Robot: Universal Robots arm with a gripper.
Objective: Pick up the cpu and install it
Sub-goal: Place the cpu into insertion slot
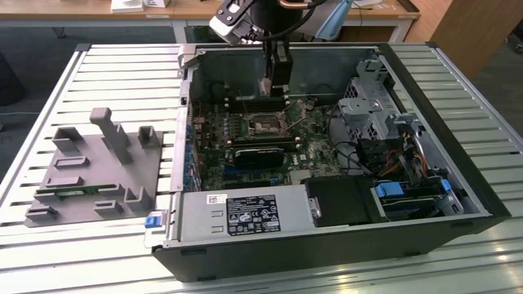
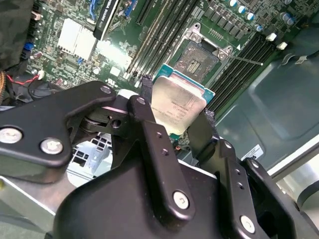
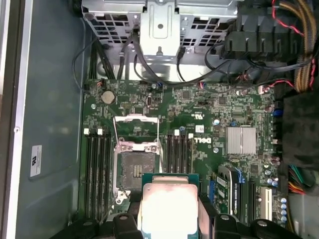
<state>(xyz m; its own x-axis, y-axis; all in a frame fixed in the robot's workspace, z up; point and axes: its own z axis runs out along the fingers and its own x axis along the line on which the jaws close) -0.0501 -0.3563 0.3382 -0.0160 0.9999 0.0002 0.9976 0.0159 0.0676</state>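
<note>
Silver metal, the top of the cpu (image 3: 169,209), faces up, away from the board. The tool (image 2: 177,102) is clamped on two opposite edges of it, its fingers (image 2: 154,139) only as far apart as the chip is wide. The chip hangs inside the open computer case (image 1: 327,257), over the green motherboard (image 3: 199,107) and just beside the socket (image 3: 135,172), which looks empty with its frame lifted. The step in hand seems to be the carrying to the socket. Seating would call for a level chip whose edges match the socket. Being square, the chip has no long axis; in the first wrist view its edges run about parallel to those of the socket.
</note>
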